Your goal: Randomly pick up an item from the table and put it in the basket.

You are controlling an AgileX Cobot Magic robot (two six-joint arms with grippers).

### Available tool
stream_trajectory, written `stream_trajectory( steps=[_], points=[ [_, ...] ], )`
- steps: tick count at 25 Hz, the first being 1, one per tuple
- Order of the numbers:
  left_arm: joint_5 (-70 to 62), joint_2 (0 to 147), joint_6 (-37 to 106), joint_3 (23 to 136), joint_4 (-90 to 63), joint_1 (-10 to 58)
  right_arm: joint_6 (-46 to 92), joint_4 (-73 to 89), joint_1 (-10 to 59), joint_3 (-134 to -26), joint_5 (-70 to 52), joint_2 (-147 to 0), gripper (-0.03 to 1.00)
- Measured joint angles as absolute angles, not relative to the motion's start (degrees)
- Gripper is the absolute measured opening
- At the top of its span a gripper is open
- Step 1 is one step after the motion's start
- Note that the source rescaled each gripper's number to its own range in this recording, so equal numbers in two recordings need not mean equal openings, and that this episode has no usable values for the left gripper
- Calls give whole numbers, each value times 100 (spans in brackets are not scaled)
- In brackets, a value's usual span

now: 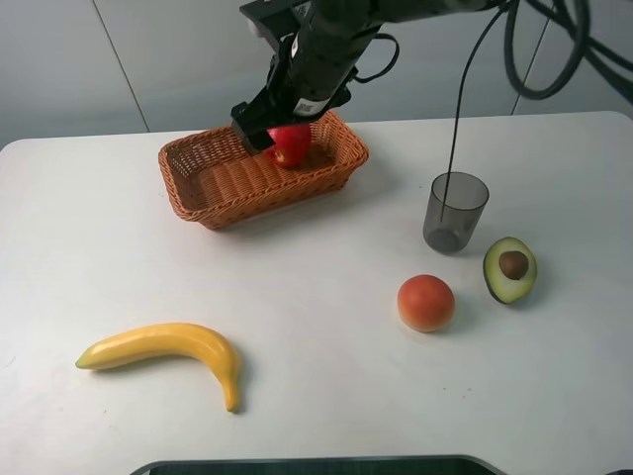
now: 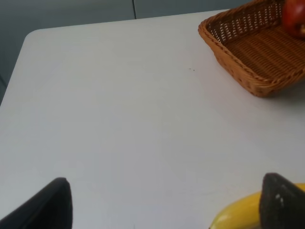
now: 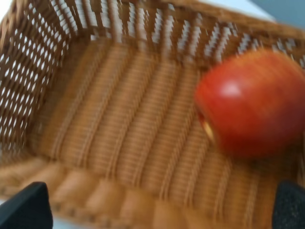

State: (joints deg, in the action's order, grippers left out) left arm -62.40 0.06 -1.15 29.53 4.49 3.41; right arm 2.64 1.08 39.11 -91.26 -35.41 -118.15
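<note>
The red apple (image 1: 290, 144) is inside the orange-brown wicker basket (image 1: 223, 201) at the back of the white table (image 1: 316, 297), just under my right gripper (image 1: 280, 131). In the right wrist view the apple (image 3: 252, 102) is blurred and lies over the basket floor (image 3: 119, 119), apart from both fingertips (image 3: 26, 207). The right gripper (image 3: 157, 210) is open and holds nothing. My left gripper (image 2: 167, 205) is open and empty, low over the table beside the banana (image 2: 238, 214). The left wrist view also shows the basket (image 2: 257, 62) and the apple (image 2: 294, 16).
A yellow banana (image 1: 173, 351) lies at the front left. An orange-red round fruit (image 1: 426, 302), a halved avocado (image 1: 510, 269) and a grey translucent cup (image 1: 455, 211) stand at the right. A black cable hangs above the cup.
</note>
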Motion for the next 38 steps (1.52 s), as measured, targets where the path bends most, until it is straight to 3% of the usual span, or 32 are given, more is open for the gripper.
stream_trajectory(
  steps=[8, 26, 38],
  points=[
    [-6240, 6, -115, 2953, 449, 341, -266, 140, 3243, -8182, -4484, -10493, 100],
    [-6240, 6, -115, 2953, 449, 341, -387, 152, 265, -4738, -5020, -5740, 100],
    [-6240, 6, -115, 2953, 449, 341, -353, 152, 55, -3956, -5945, -2538, 100]
  ],
)
